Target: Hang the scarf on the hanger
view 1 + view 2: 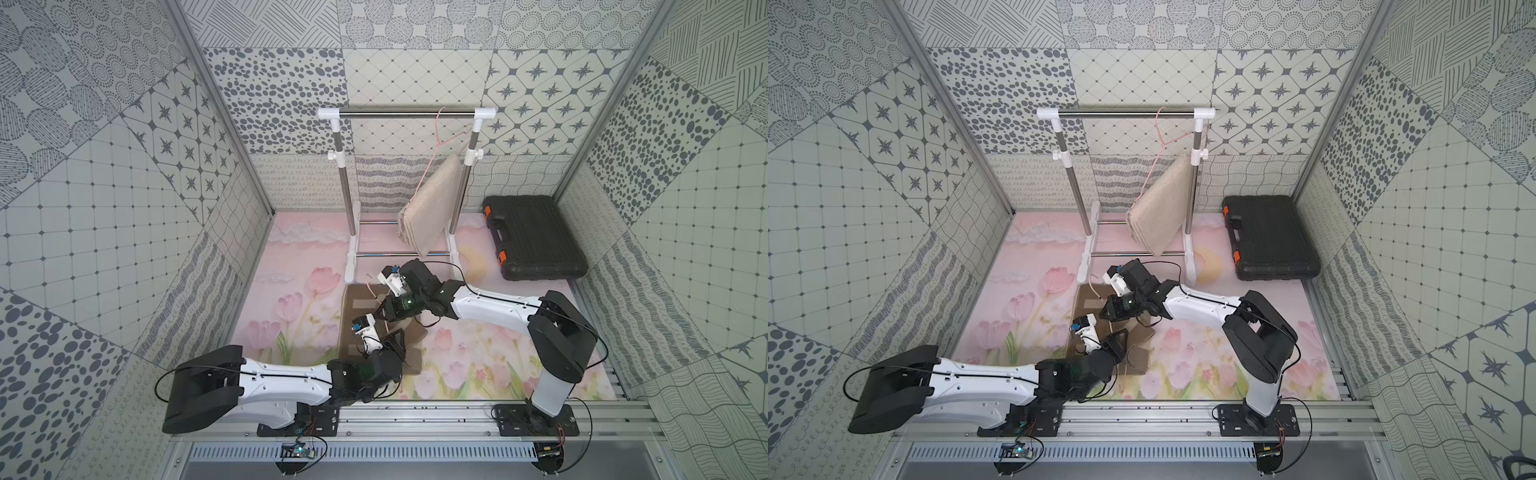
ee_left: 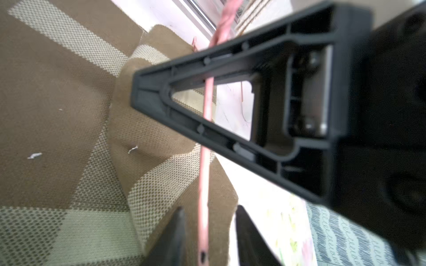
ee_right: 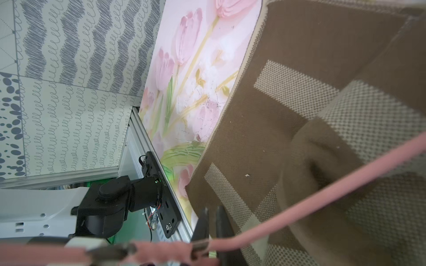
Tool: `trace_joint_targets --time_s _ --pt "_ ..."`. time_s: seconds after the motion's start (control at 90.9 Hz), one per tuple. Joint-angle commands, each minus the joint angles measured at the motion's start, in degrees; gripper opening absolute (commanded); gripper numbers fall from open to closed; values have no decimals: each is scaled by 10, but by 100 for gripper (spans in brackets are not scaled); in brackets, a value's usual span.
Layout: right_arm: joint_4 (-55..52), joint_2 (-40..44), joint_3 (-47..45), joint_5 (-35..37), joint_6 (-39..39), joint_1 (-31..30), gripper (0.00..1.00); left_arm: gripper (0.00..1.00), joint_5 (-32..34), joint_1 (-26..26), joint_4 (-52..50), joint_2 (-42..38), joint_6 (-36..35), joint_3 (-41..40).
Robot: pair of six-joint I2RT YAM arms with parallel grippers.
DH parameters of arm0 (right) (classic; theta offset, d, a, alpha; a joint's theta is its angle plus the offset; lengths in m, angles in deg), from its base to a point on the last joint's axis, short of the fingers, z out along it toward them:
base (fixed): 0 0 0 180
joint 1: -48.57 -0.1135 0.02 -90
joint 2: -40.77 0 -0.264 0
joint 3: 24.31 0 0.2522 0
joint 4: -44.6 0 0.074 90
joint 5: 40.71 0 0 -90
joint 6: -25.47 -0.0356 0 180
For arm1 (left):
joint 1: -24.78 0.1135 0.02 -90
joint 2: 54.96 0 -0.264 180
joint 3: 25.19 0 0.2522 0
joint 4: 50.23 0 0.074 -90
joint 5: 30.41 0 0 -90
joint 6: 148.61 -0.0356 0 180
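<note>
**Pinching the pink hanger, scarf down on the mat**

Starting nearest the rail, the left gripper [image 2: 209, 207] sits low over the cloth with its jaws apart. One thin bar of the pink hanger [image 2: 205, 184] runs right through the gap, and neither finger [image 2: 175, 235] is pressing on it. So that side is open.

Just beyond it comes the right gripper [image 3: 212, 208], angled down from the other side. Its two fingers are drawn close together, closed on the hanger [image 3: 322, 198] where the bar crosses them.

Under both of them lies the scarf [image 1: 357, 303], brown with cream checks. It is on the tulip-print mat [image 1: 291, 299], mostly flat, with one fold humped up beneath the right gripper's finger in the left wrist view. The hanger crosses above it; whether the two touch I cannot tell.

Further back, the white-and-steel clothes rack [image 1: 407, 111] stands upright in both top views. A second pink hanger [image 1: 438, 133] hooks over its top bar near the right-hand post, and a beige cloth [image 1: 432, 199] is draped on it. Off to the right of the rack, a black tool case [image 1: 532, 237] with orange latches lies shut on the mat.
</note>
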Motion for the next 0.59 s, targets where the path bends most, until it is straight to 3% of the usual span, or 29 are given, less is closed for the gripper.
trace_joint_targets --time_s 0.0,0.187,0.264,0.429,0.583 --pt "38 21 -37 -18 -8 22 0 61 2 1 -51 -80 -70 9" --pt "138 48 -100 -77 -29 57 0 64 7 1 -145 -228 -110 10" --pt "169 56 -121 -88 -33 66 0 65 -16 24 -193 -267 -92 8" --pt "212 55 -141 -108 -40 71 0 69 -226 164 -229 -251 -30 -14" --pt "204 72 -149 -101 -33 76 0 71 -402 262 -215 -140 -9 17"
